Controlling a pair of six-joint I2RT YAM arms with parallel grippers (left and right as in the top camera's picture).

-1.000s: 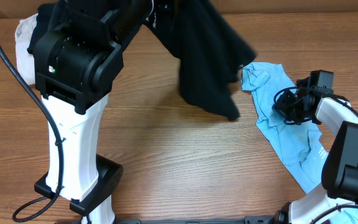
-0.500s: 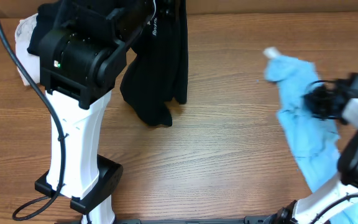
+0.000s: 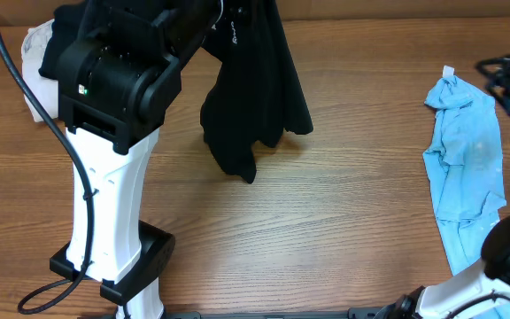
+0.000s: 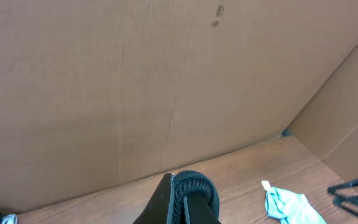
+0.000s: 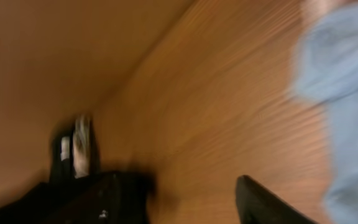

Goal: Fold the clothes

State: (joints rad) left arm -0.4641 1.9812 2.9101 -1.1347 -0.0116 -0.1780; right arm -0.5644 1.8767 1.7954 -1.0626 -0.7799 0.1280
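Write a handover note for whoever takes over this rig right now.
Left gripper: shut on the black garment, which hangs bunched above the table.
Right gripper: open, empty, at the far right, apart from the blue shirt.
Blue shirt: lies crumpled on the table's right side.
Done: a white and a black cloth folded and stacked at the far left.
To do: lay the black garment flat and fold it, then fold the blue shirt.

Wooden table [image 3: 343,239], brown, with the grain running across. A light blue shirt [image 3: 463,168] lies crumpled on it. Its collar end is near the right pincer [image 3: 506,78] but not touching it, and the rest trails away toward the near edge. A white cloth [image 3: 32,53] lies at the far left corner, well apart from that pincer, whose fingers stand apart. A black garment [image 3: 255,97] hangs from the left pincer [image 4: 185,204]; contact with the wood cannot be told.
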